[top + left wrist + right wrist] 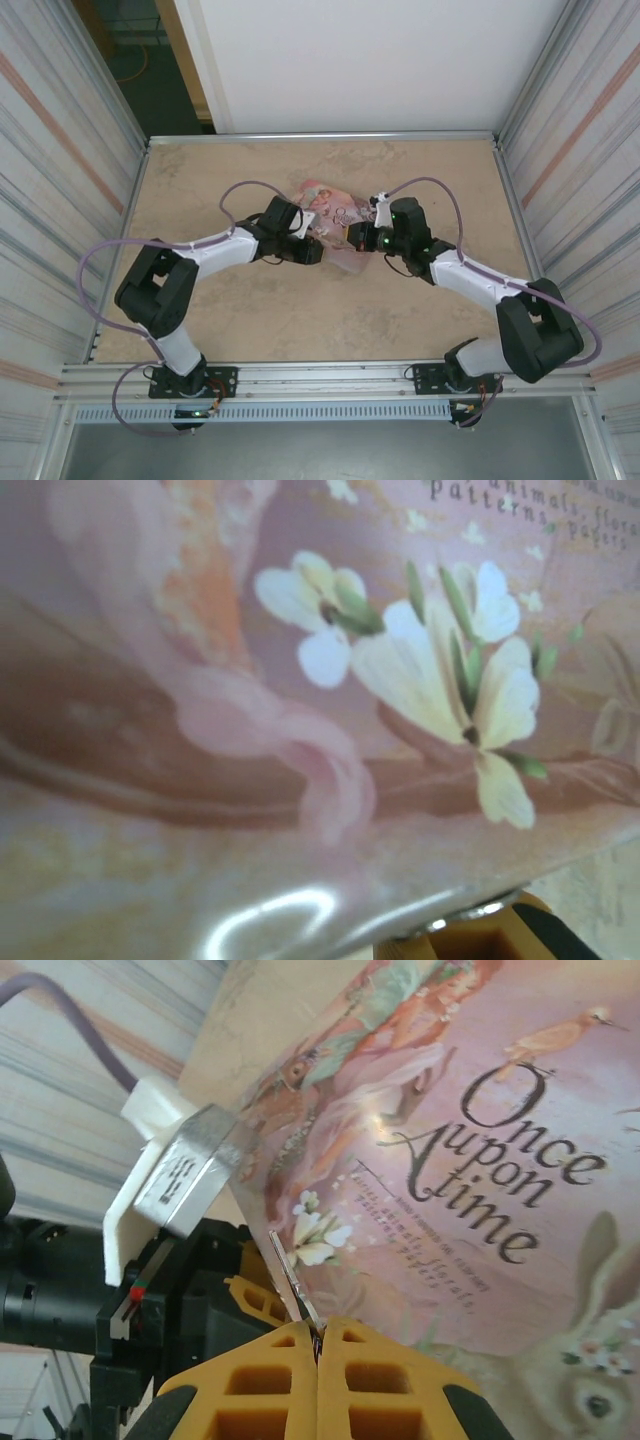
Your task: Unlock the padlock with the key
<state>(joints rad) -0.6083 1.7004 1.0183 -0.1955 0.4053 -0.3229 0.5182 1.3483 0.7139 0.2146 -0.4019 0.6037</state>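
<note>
Key (290,1280), thin silvery blade: being pinched tight between the right gripper's (318,1338) closed yellow jaws, angling toward the pink tin (480,1110), probably seeking the padlock, whose spot I cannot tell. Left gripper (306,226) is bracing the tin, seemingly steadying it; partly open.

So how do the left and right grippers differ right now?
The right gripper is shut, pinching what looks like the key; the left gripper is partly open. Right sits at the right side of the pink tin, left at its left. Both have yellow fingers at the tin.
</note>
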